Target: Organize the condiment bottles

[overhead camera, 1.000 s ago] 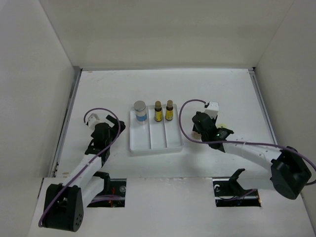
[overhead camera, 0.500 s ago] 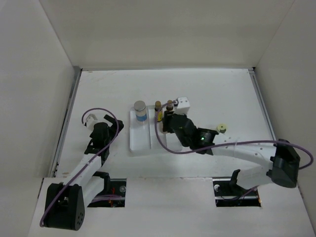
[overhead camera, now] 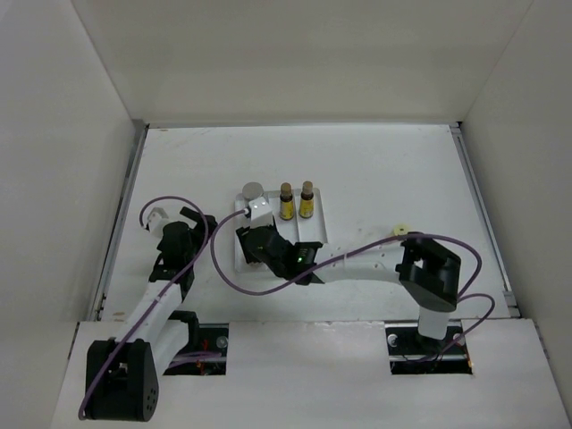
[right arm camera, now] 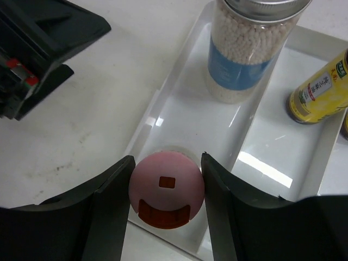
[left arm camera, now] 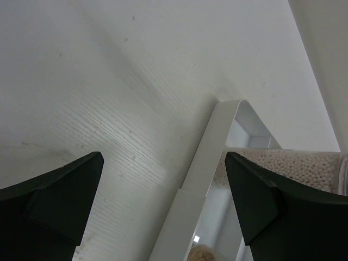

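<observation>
My right gripper [right arm camera: 166,190] is shut on the squat pink-topped bottle [right arm camera: 166,187], holding it by its lid over the near end of the left compartment of the white tray [right arm camera: 163,103]. The grey-lidded blue-labelled jar [right arm camera: 254,49] stands at that compartment's far end. A slim yellow-labelled bottle [right arm camera: 321,89] stands to its right. In the top view the jar [overhead camera: 253,190] and both slim bottles [overhead camera: 286,202] [overhead camera: 307,199] stand along the tray's far end. The cream-topped bottle [overhead camera: 401,231] stands on the table right of the tray. My left gripper [left arm camera: 163,163] is open and empty beside the tray's left rim [left arm camera: 209,157].
The right arm [overhead camera: 357,264] stretches across the near part of the tray [overhead camera: 315,234]. The left gripper [overhead camera: 192,222] sits close to the right gripper [overhead camera: 253,243]. White walls enclose the table on the left, the right and the far side.
The right arm has swung left from the table right of the tray to the left compartment. The left gripper has shifted slightly.
</observation>
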Tool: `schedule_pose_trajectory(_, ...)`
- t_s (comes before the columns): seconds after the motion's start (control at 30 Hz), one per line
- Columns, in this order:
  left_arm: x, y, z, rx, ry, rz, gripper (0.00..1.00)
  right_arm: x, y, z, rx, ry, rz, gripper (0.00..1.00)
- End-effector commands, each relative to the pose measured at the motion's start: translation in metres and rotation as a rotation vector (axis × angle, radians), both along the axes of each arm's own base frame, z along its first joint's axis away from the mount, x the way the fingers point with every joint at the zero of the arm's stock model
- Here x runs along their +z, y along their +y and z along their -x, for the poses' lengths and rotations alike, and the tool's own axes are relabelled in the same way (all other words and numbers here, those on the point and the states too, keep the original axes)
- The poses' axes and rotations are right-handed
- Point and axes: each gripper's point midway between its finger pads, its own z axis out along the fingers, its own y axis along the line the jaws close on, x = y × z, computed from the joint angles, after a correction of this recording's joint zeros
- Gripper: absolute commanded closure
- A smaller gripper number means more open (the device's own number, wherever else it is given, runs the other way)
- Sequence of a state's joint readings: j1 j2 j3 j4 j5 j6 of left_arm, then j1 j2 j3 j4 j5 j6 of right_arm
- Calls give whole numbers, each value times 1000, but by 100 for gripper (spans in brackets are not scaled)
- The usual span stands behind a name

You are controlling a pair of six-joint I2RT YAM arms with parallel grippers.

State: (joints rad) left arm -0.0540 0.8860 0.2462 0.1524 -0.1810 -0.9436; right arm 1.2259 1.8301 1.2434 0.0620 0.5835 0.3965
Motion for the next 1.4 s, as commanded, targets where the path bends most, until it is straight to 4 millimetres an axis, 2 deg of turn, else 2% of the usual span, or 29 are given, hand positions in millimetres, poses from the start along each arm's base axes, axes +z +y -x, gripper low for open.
schedule_pose_trajectory(0.0, 6, 0, -2, -6, -26, 3, 0, 29, 14, -3, -8, -25, -90, 53)
schedule_pose_trajectory(0.13, 4, -1, -2, -11, -22, 5, 0, 30, 5, 0, -17, -22, -83, 28)
schedule_pose_trajectory(0.23, 4, -1, -1, -11, -26, 3, 0, 55, -18, 4, -46, -44, -134, 19)
schedule_pose_trajectory(0.27, 5, -2, -1, -15, -26, 4, 0, 63, -33, 2, -68, -49, -156, 17)
schedule_pose_trajectory(0.33, 7, -6, -2, -31, -27, 4, 0, 78, -74, -9, -147, -67, -194, 16)
schedule_pose_trajectory(0.4, 7, -11, -3, -51, -26, 6, 0, 79, -127, -23, -266, -92, -193, 16)
schedule_pose_trajectory(0.5, 5, -15, -4, -71, -18, 13, 0, 63, -224, -35, -511, -115, -149, 16)
schedule_pose_trajectory(0.53, 5, -16, -3, -74, -17, 15, 0, 56, -258, -36, -600, -117, -126, 16)
schedule_pose_trajectory(0.63, 4, -15, -2, -72, -21, 14, 0, 39, -341, -28, -822, -107, -74, 16)
schedule_pose_trajectory(0.67, 5, -16, -3, -74, -23, 15, 0, 32, -365, -24, -885, -96, -58, 16)
schedule_pose_trajectory(0.73, 4, -17, -3, -79, -18, 14, 0, 20, -395, -18, -951, -61, -31, 15)
schedule_pose_trajectory(0.8, 5, -18, -4, -80, -23, 18, 0, 9, -404, -16, -965, -19, -34, 15)
schedule_pose_trajectory(1.0, 7, -21, -6, -87, -28, 18, 0, -12, -403, -19, -969, 49, -22, 17)
schedule_pose_trajectory(1.03, 6, -21, -6, -89, -26, 19, 0, -15, -403, -21, -971, 59, -20, 19)
schedule_pose_trajectory(1.13, 5, -21, -6, -89, -23, 15, 0, -21, -397, -27, -954, 77, -25, 33)
schedule_pose_trajectory(1.2, 5, -21, -5, -87, -23, 19, 0, -23, -392, -31, -936, 83, -34, 38)
schedule_pose_trajectory(1.3, 7, -21, -6, -93, -24, 15, 0, -14, -391, -36, -936, 53, -35, 52)
schedule_pose_trajectory(1.37, 8, -20, -5, -86, -27, 12, 0, 9, -381, -40, -913, -27, -56, 58)
